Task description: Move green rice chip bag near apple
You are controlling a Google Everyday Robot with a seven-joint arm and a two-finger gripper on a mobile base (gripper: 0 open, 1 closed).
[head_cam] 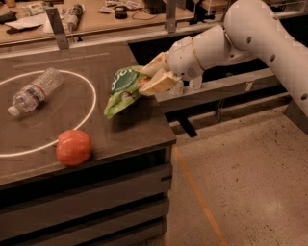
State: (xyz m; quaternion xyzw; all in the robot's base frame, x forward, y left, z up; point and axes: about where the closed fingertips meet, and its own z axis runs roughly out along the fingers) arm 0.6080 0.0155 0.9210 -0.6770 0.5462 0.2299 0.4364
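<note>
The green rice chip bag is light green with a dark round logo. It hangs tilted just above the right part of the dark table. My gripper comes in from the right on the white arm and is shut on the bag's right end. The apple is orange-red and sits near the table's front edge, left of and below the bag, well apart from it.
A clear plastic water bottle lies on its side at the left, inside a white painted circle. A wooden bench with clutter runs along the back. A metal rail and bare floor lie to the right.
</note>
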